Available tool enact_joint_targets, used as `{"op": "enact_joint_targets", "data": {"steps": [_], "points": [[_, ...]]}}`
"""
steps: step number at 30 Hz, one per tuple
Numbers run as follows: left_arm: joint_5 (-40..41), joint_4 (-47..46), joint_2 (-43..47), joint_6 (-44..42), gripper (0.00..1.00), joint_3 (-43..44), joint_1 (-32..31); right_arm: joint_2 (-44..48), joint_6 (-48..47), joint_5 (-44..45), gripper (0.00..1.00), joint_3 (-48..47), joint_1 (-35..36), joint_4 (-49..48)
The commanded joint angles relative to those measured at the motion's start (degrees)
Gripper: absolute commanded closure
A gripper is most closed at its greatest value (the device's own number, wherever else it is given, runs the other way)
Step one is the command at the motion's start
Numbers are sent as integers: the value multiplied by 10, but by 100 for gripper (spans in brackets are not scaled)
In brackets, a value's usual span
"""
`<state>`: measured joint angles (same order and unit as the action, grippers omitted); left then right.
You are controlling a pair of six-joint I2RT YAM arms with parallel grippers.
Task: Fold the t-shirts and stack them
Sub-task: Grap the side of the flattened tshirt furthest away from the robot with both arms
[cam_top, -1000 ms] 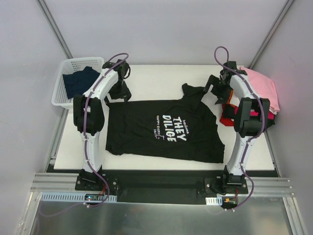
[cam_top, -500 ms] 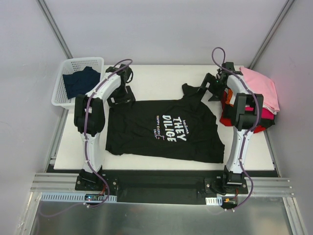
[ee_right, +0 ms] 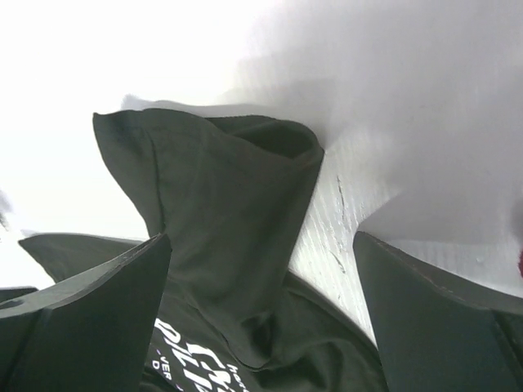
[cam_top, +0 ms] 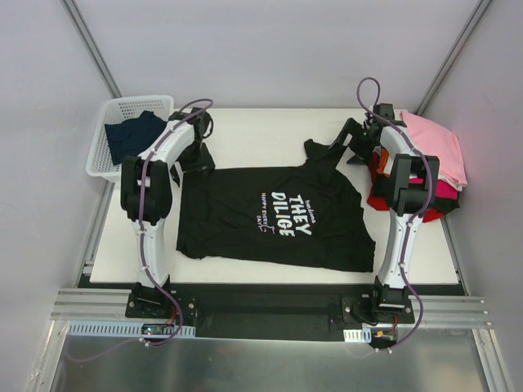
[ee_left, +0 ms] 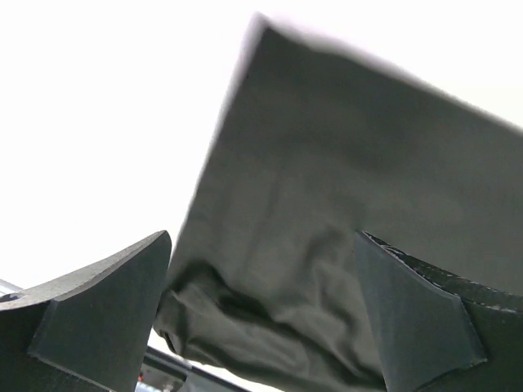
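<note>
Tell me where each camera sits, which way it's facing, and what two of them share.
Top external: above and behind, looking down at the table; left arm and right arm show.
Left wrist: on the left arm, looking past the open left hand at the black t-shirt's edge.
Right wrist: on the right arm, past the open right hand at its sleeve and lettering.
Shared: the black t-shirt.

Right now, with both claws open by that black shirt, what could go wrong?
The sleeve of the black t-shirt lies bunched below the open right gripper; a grab there may lock in a crease. The open left gripper hovers over rumpled cloth and may catch only one layer. The right arm stands close beside the pink-topped stack and might nudge it.
</note>
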<state>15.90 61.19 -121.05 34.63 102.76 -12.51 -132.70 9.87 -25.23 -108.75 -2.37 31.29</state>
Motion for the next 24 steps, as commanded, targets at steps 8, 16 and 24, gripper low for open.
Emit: {"op": "enact_joint_targets", "data": {"steps": [8,16,24], "points": [[-4,-22,-107,-67,5,157,62,-13,1,-17,1,-10,-5,-11],[-86,-60,-144,-74,4,170,76,-8,-6,-23,1,-7,-5,-3],[-84,-82,-102,-53,4,88,76,-3,-6,-30,1,15,-5,-6]]}}
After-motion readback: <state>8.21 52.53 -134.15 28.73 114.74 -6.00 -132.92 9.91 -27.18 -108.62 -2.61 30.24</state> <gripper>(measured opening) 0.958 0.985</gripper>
